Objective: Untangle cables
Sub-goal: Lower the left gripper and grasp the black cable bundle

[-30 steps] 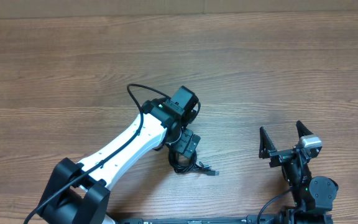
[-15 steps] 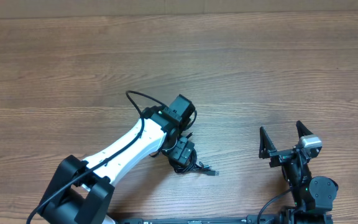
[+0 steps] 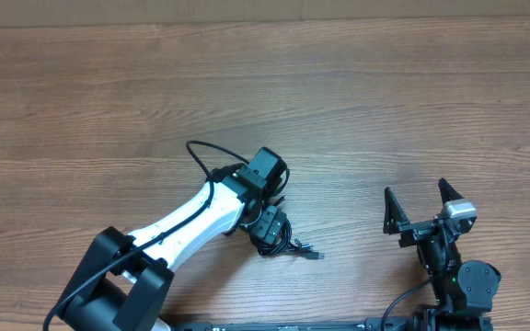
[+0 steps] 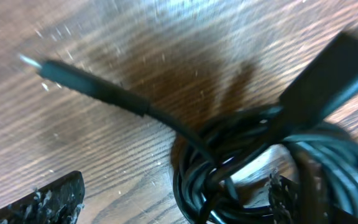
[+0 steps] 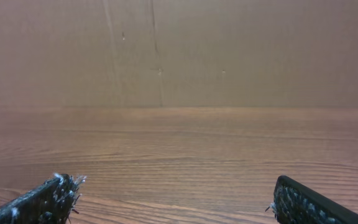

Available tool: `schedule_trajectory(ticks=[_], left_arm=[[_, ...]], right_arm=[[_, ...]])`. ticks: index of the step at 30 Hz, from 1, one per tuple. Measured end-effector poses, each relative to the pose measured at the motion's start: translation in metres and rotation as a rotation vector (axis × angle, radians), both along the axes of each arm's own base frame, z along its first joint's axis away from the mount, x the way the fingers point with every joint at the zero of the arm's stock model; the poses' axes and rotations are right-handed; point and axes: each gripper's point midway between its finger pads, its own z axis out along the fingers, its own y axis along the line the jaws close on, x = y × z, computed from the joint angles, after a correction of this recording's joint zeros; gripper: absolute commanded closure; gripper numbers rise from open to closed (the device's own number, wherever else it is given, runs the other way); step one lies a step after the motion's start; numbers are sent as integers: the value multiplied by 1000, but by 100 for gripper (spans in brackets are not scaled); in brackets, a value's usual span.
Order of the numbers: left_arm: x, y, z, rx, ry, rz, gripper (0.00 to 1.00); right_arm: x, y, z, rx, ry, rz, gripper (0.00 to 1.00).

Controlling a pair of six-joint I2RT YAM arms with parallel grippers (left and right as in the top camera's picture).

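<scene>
table: plain wood-grain top (image 3: 385, 101), takes up pretty much the whole overhead shot

left arm: white one with black joints (image 3: 187, 221), reaching in from the bottom left toward the middle, wrist bent down over the table

right gripper: (image 3: 421, 204) parked near the bottom right edge, well apart from everything else. Fingers spread wide with nothing between them. Its own camera (image 5: 176, 205) just shows bare wood and a brown wall behind

left gripper: (image 3: 270, 232) right down on the cord pile. In its wrist view (image 4: 166, 205) the two fingertips (image 4: 48, 199) sit wide apart at the bottom corners, so it's spread, not pinching. The pile sits between them, closer to the right-hand fingertip; can't tell if it's actually touching

cables: small black coiled bundle (image 3: 279, 246) lying on the table just below centre, partly under the left gripper. Up close (image 4: 260, 168) it's several thin loops wound over each other

loose end: one cord sticks out of the bundle to the right, ending in a little plug (image 3: 316, 255). In the wrist view that plug (image 4: 86, 84) sticks up off the wood, silvery tip pointing away from the coil

other plug: a flat black one (image 4: 328, 81) lies across the top of the loops, a bit blurry
</scene>
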Motion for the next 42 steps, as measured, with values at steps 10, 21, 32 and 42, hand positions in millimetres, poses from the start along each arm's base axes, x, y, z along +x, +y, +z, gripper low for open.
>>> schedule_trajectory(ticks=[10, 21, 32, 42], left_arm=[[10, -9, -6, -54, -50, 33, 35], [12, -11, -5, -64, -55, 54, 46], [12, -22, -3, -120, -42, 61, 83], [12, -26, -2, -144, -37, 60, 96]], right_arm=[[0, 0, 0, 0, 0, 0, 0], [0, 0, 0, -3, 0, 0, 0], [0, 0, 0, -2, 0, 0, 0], [0, 0, 0, -2, 0, 0, 0]])
